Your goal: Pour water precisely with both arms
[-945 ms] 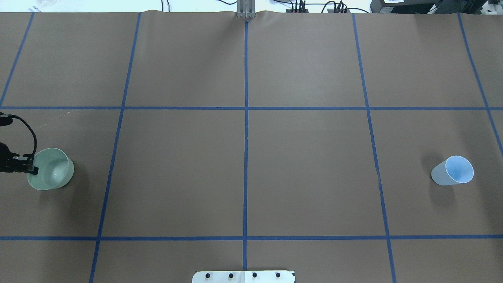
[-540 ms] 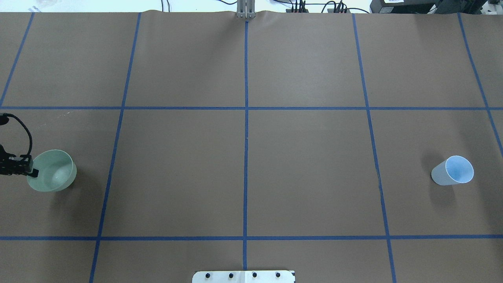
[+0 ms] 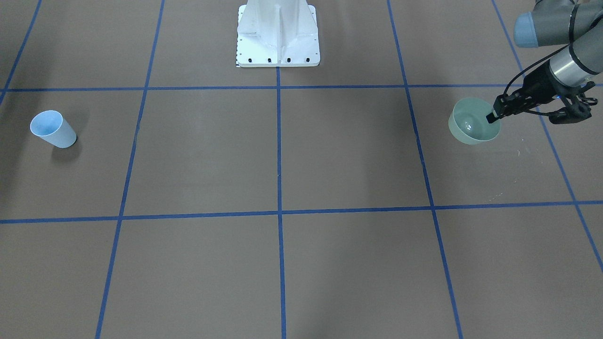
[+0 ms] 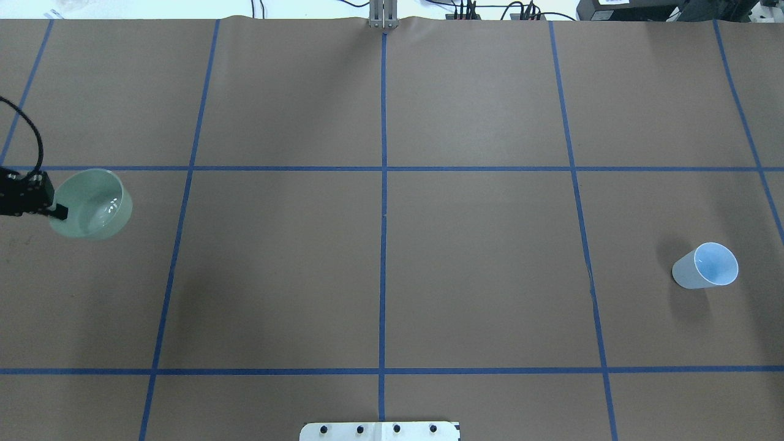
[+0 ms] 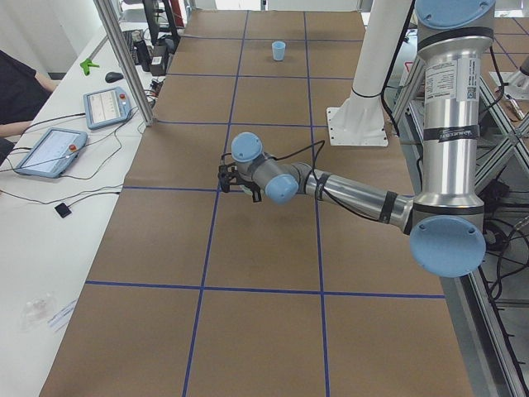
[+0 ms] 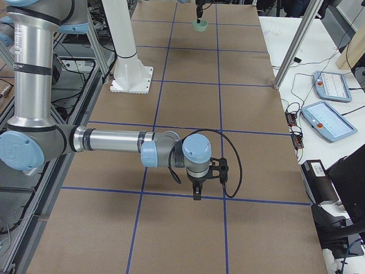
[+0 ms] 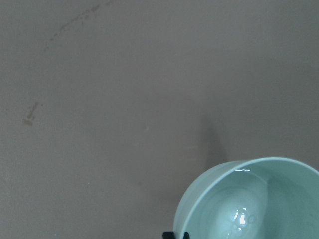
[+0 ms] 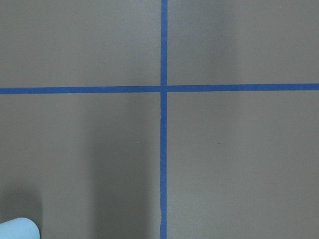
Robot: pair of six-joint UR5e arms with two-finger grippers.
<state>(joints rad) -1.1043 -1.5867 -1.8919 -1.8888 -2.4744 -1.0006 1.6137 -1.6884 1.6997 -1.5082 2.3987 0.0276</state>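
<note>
My left gripper (image 4: 58, 212) is shut on the near rim of the pale green bowl (image 4: 92, 204) and holds it above the table at the far left. In the front view the gripper (image 3: 494, 117) pinches the bowl (image 3: 473, 127) at the right. Water shows as glints in the bowl's bottom (image 7: 241, 218). The pale blue cup (image 4: 707, 266) stands alone at the far right, and its edge shows in the right wrist view (image 8: 17, 229). My right gripper (image 6: 197, 191) shows only in the exterior right view, pointing down over the brown paper. I cannot tell whether it is open or shut.
The white bolted pedestal (image 3: 278, 33) stands at the table's robot side. Blue tape lines divide the brown paper into squares. Control tablets (image 5: 103, 103) lie on a side table behind a metal post.
My left gripper has lifted the bowl and carried it away from the robot's side, toward the far tape line. The cup has not moved.
</note>
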